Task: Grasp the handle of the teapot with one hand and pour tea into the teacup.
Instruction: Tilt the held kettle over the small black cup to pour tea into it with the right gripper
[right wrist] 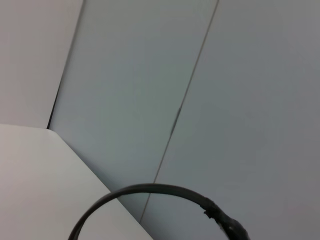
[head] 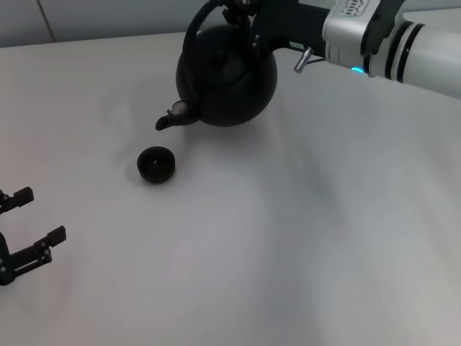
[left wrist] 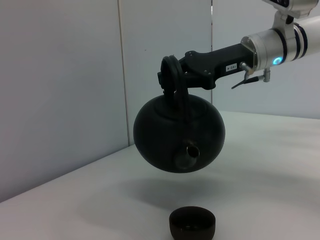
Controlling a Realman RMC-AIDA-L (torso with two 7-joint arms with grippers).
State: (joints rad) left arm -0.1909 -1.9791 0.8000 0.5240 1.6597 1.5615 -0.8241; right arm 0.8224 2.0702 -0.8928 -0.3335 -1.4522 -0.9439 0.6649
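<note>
Teapot: upper centre of the head view, round matte-black body lifted clear of the desk; the left wrist view shows open air and a shadow beneath it. Body tilted, spout end lower.
Spout: short and stubby, angled down toward the lower left of the head view; its mouth faces the camera in the left wrist view.
Handle: black arched hoop over the top of the pot. The right wrist view catches only an arc of it along the bottom edge, with the thicker sleeve at the lower right.
Right pincer: at the top edge of the head view, clamped on the handle and carrying the pot's whole weight. In the left wrist view its black body meets the hoop at upper centre, with the white forearm and a lit blue ring running off to the upper right.
Teacup: small black bowl, upright on the desk, left of centre in the head view, just below and slightly left of the spout tip, apart from it. In the left wrist view it sits at the bottom edge, almost directly under the spout.
Pour: no stream visible between spout and cup.
Left pincer: lower left corner of the head view, low over the desk, fingers spread wide, holding nothing, well apart from the cup.
Desk: plain white surface, pale wall panels behind.
</note>
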